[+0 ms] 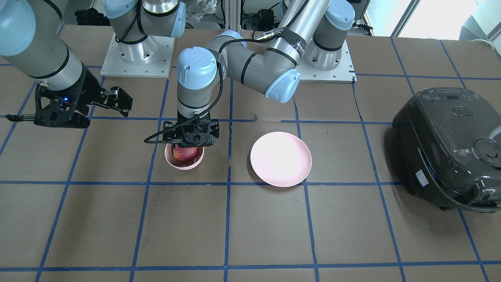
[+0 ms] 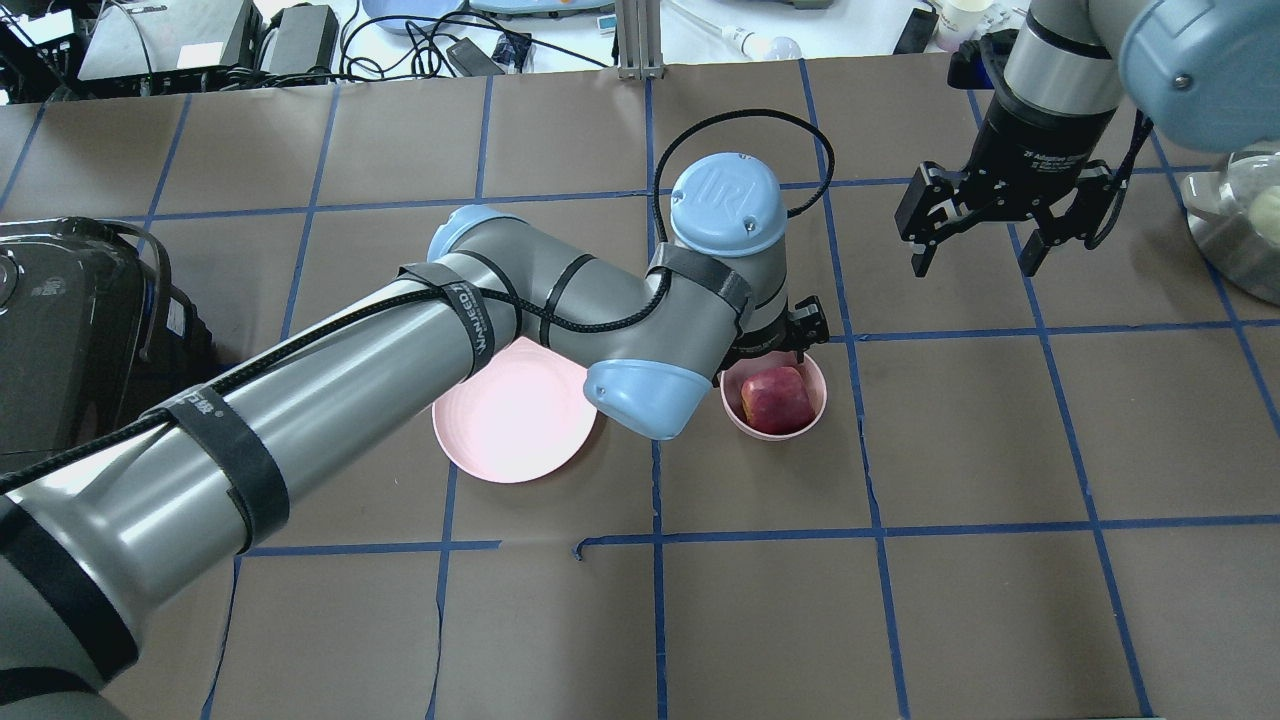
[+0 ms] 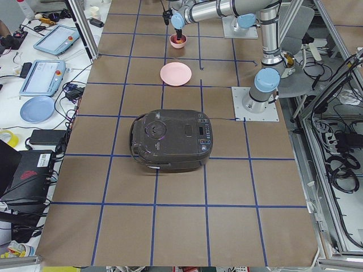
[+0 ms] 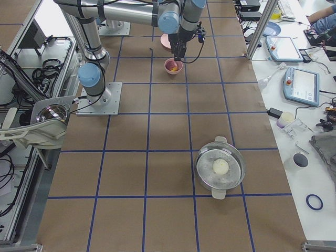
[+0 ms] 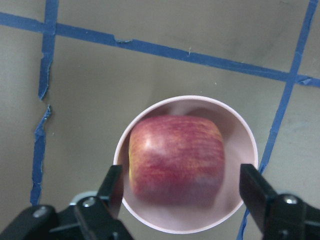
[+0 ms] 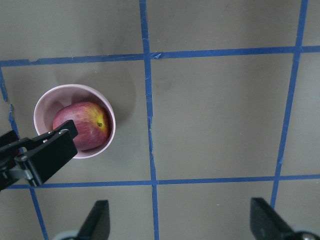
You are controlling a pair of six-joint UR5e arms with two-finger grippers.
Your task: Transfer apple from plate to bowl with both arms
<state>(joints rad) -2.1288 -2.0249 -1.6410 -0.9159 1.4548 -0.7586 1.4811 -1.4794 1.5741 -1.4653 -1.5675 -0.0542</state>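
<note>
The dark red apple (image 1: 184, 154) lies inside the small pink bowl (image 1: 184, 166); it also shows in the overhead view (image 2: 776, 398) and both wrist views (image 5: 175, 160) (image 6: 85, 125). My left gripper (image 1: 187, 145) hangs open just above the bowl (image 5: 235, 140), one finger on each side of the apple, not touching it. The flat pink plate (image 1: 281, 158) (image 2: 510, 420) lies bare beside the bowl (image 2: 822, 392). My right gripper (image 2: 975, 262) is open and holds nothing, raised well off to the side (image 1: 70, 113).
A dark rice cooker (image 1: 450, 149) (image 3: 170, 139) stands at the table's end on my left. A steel pot with a glass lid (image 4: 220, 168) stands on my right side. My left forearm (image 2: 350, 400) crosses over part of the plate.
</note>
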